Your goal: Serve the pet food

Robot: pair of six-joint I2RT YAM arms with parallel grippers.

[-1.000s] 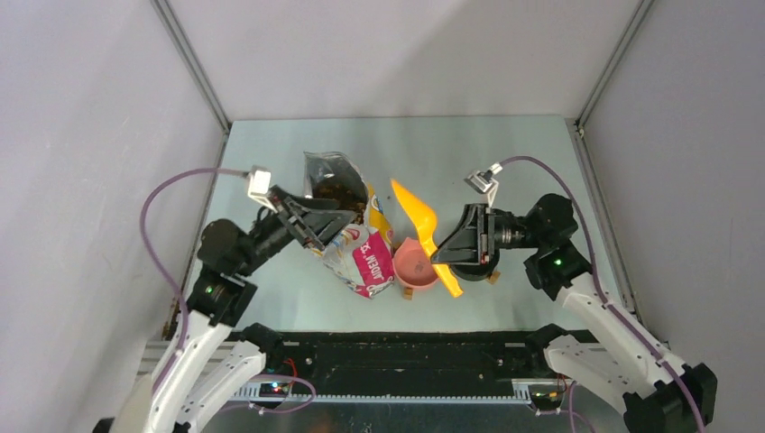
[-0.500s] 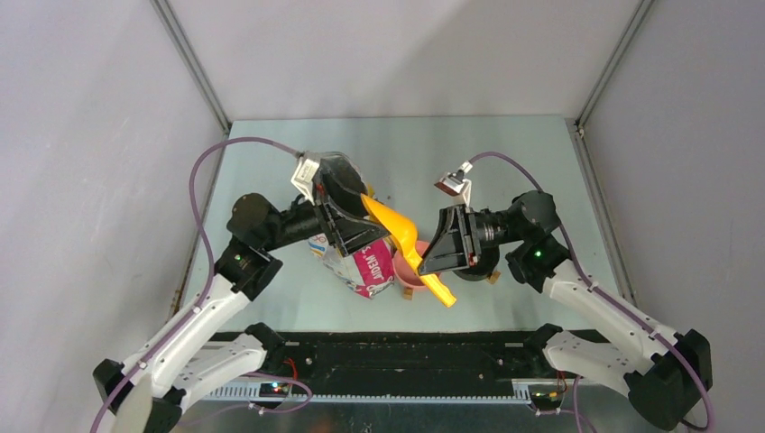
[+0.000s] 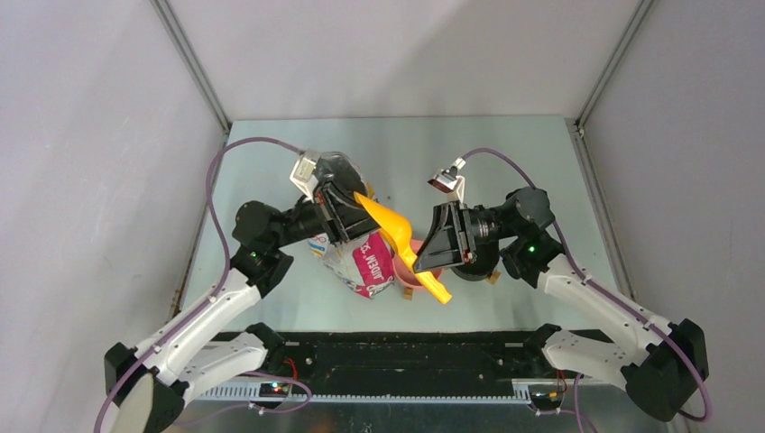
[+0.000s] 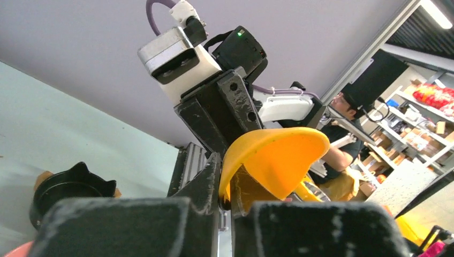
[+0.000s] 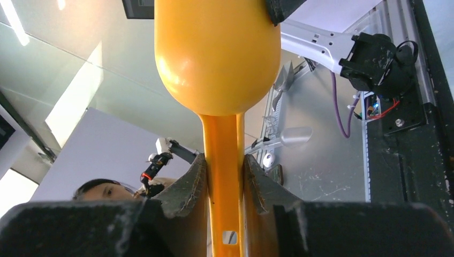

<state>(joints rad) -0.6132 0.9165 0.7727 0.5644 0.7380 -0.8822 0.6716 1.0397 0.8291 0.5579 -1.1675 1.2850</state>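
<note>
Above pink bowl [image 3: 403,275], right claw [image 5: 225,160] tight on yellow scoop [image 5: 217,53], left claw [image 4: 227,209] narrow at its tip.

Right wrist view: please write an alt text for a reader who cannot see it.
The right end effector grips the handle of a yellow scoop between its two dark fingers; the rounded back of the scoop's bowl fills the top of the picture. Behind, on the right, are the grey table and a white arm with a purple cable.

Scoop [image 3: 390,225] slants over bowl [image 3: 408,276], bag [image 3: 364,262] left.
</note>
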